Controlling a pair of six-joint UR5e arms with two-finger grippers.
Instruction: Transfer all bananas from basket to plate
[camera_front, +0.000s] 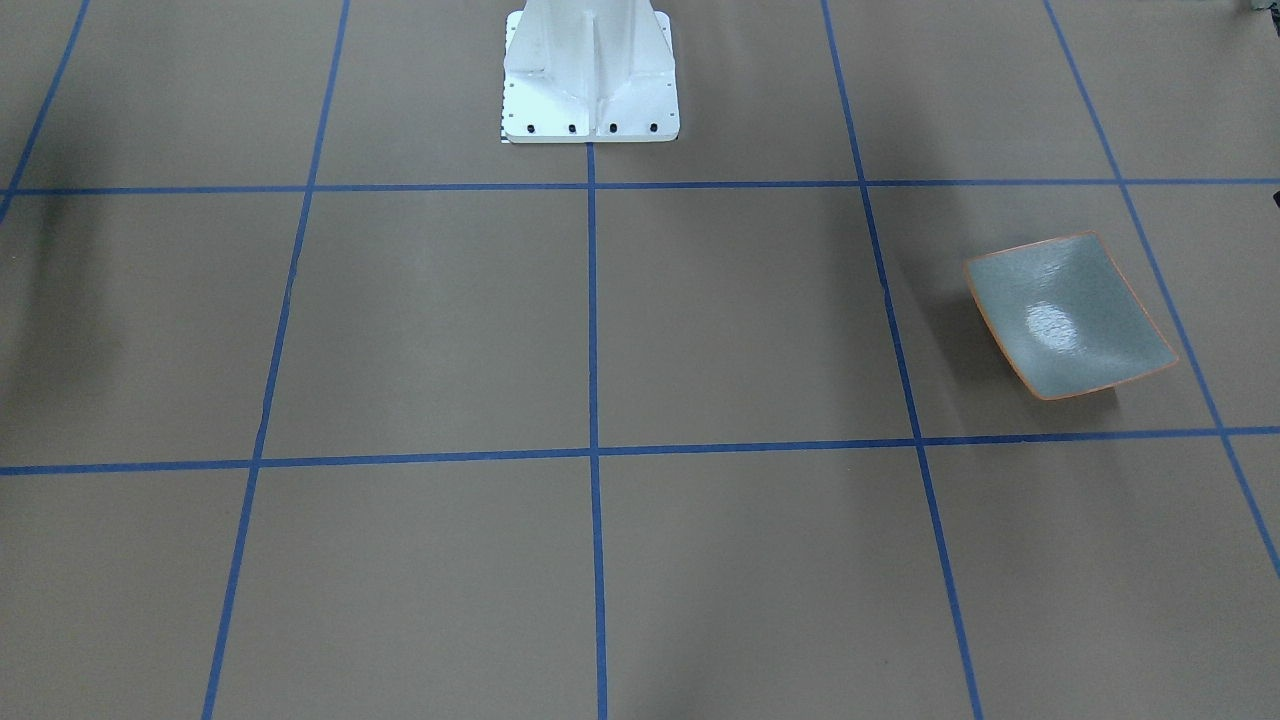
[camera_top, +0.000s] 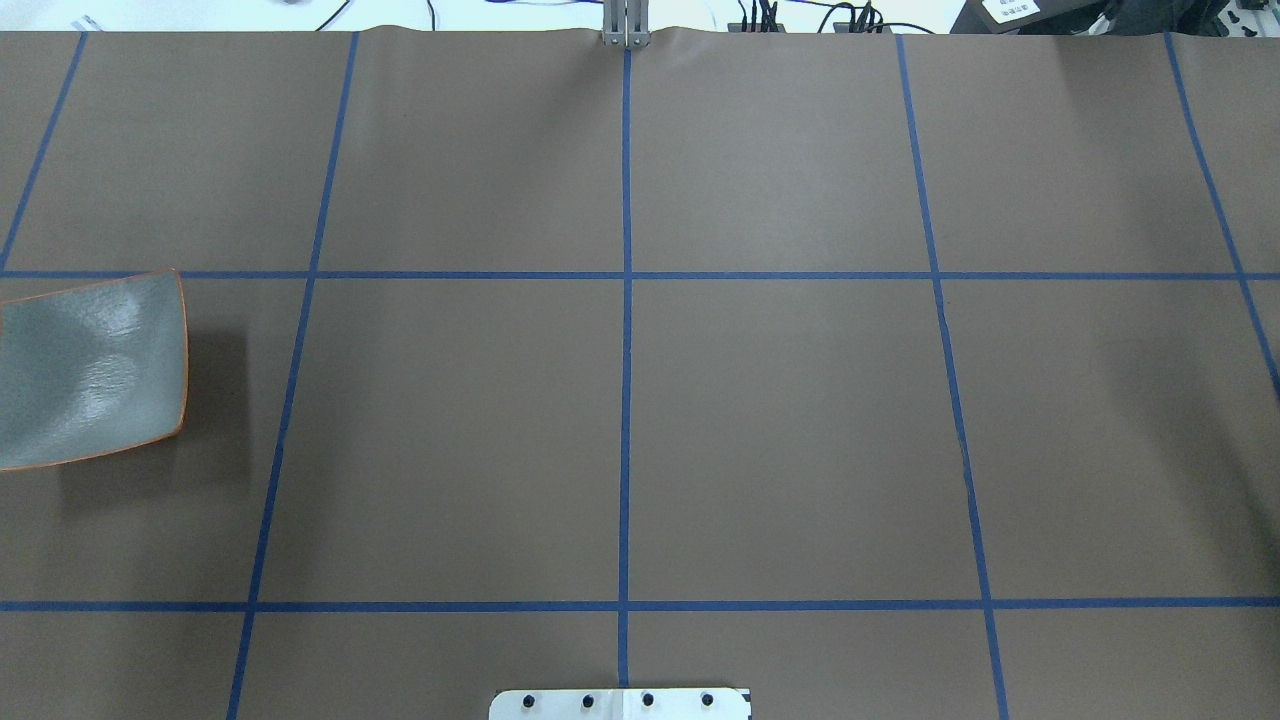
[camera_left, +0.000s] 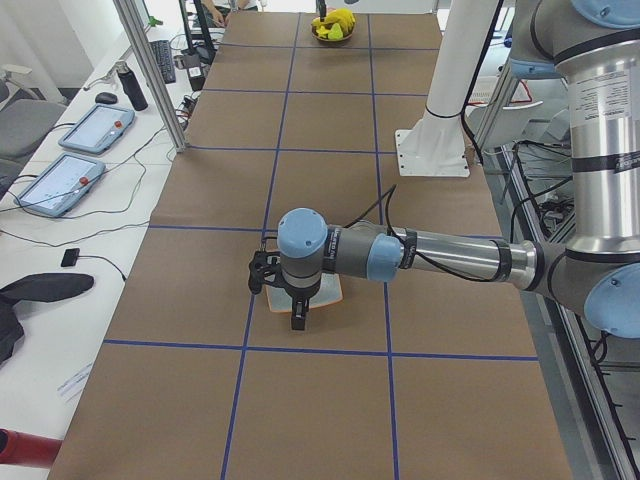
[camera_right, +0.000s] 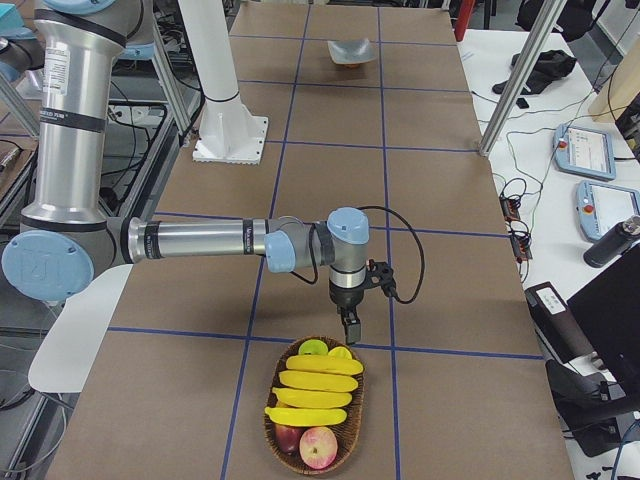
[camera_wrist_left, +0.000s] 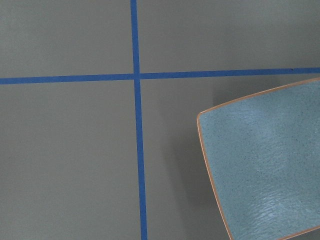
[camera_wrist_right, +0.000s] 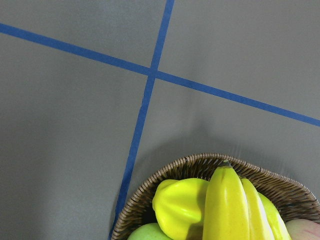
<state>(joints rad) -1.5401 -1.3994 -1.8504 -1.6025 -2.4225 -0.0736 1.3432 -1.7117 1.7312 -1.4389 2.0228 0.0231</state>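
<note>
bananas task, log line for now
bananas: in basket | plate: empty | left arm: above plate | right arm: by basket | jaws: unclear

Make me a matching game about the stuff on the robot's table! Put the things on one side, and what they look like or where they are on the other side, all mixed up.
Things:
1. plate
2. bananas
3. basket
4. left gripper

Match with:
A. woven and brown
B. hangs close to the plate
C. grey-green, with nothing on it
D. yellow, lying in the basket

Right pairs: 1-C, 2-D, 3-A, 4-B
</note>
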